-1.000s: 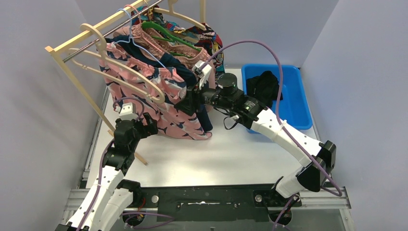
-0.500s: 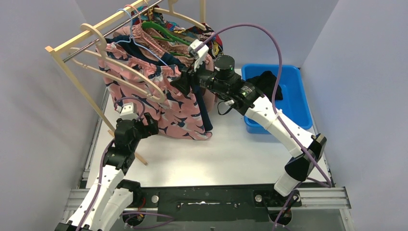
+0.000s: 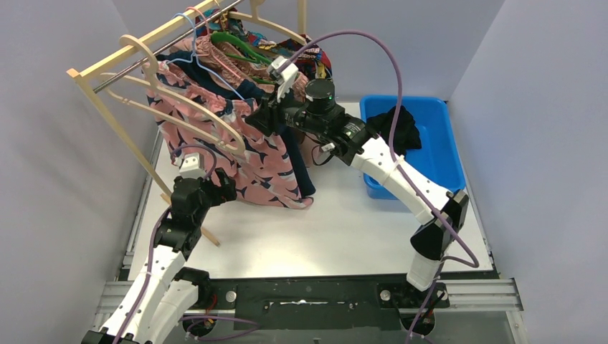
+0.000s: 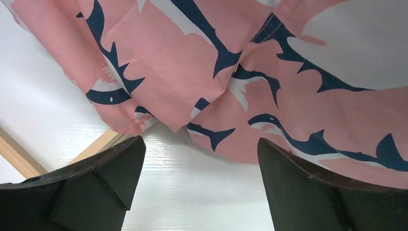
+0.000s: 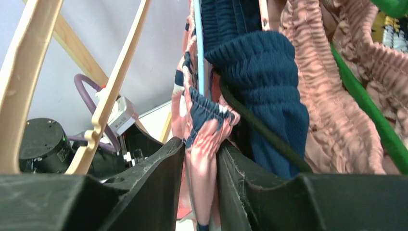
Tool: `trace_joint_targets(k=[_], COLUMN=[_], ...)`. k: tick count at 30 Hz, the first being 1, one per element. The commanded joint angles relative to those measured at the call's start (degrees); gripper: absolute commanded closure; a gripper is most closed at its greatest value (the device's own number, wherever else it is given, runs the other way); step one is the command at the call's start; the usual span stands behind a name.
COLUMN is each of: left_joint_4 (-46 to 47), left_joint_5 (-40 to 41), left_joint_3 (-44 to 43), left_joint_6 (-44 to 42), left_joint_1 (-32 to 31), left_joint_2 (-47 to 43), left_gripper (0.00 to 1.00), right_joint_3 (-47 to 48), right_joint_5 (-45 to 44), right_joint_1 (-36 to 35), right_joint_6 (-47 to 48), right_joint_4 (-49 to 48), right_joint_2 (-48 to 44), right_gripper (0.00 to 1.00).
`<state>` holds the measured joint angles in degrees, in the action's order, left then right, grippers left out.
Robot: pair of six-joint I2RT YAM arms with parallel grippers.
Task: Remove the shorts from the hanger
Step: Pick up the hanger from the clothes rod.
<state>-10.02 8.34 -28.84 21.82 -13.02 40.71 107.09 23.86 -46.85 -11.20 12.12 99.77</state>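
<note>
The pink shorts with navy shark print (image 3: 258, 161) hang from a light blue wire hanger (image 3: 183, 107) on the rack, hem near the table. My right gripper (image 3: 259, 120) is shut on their gathered waistband (image 5: 204, 144). The plain navy shorts (image 5: 262, 86) and dusty pink gathered shorts (image 5: 332, 106) hang just behind; the comic-print shorts (image 3: 315, 61) are at the rack's far end. The black shorts (image 3: 394, 129) lie in the blue bin (image 3: 444, 154). My left gripper (image 3: 224, 188) is open and empty, low by the pink shorts' hem (image 4: 231, 96).
The wooden rack's leg (image 3: 125, 147) slants down to the table at the left, its foot (image 4: 14, 154) beside my left gripper. A green hanger (image 3: 247, 50) and a light blue wire hanger (image 5: 198, 43) hang on the rail. Grey walls close in both sides.
My right gripper has risen and moved left toward the rack, pulling the pink shorts' waistband up with it. The left arm has not moved.
</note>
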Motion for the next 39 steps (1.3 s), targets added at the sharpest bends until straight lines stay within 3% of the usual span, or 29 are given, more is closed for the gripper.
trace_joint_targets(k=[1,8,12,18,21,28,39], left_joint_4=[3.52,3.59,3.78,3.43,3.35,3.38,3.08], left_joint_5=[-0.58,-0.48,-0.82,0.25,0.09,0.16,0.32], left_joint_3=[-0.6,-0.52,-0.43,-0.69,-0.6,-0.6,-0.86], left_joint_6=[-0.76,-0.82,-0.82,-0.82,-0.82,-0.74,-0.73], left_joint_1=[0.18,0.2,0.22,0.19,0.2,0.23,0.23], left_joint_2=[0.21,0.12,0.24,-0.13,-0.08,-0.18,-0.54], left_gripper=[0.12,0.12,0.12,0.12,0.12,0.12,0.12], right_joint_3=[6.9,7.02,-2.31,-13.53,-15.77,-17.16,-18.7], right_joint_5=[1.26,-2.29,-5.67,-3.56,-4.0,-4.87,-8.62], right_joint_1=[-0.57,-1.5,-2.36,-2.54,-2.53,-2.94,-3.84], right_joint_6=[0.06,1.93,2.2,0.99,0.35,-1.63,-0.42], right_joint_4=[-1.81,-2.59,-13.0,-33.61,-39.43,-43.07,-40.59], right_joint_2=[2.76,2.78,-2.24,-7.46,-8.41,-8.32,-10.41], right_gripper=[0.7,0.87,1.0,1.0,1.0,1.0,1.0])
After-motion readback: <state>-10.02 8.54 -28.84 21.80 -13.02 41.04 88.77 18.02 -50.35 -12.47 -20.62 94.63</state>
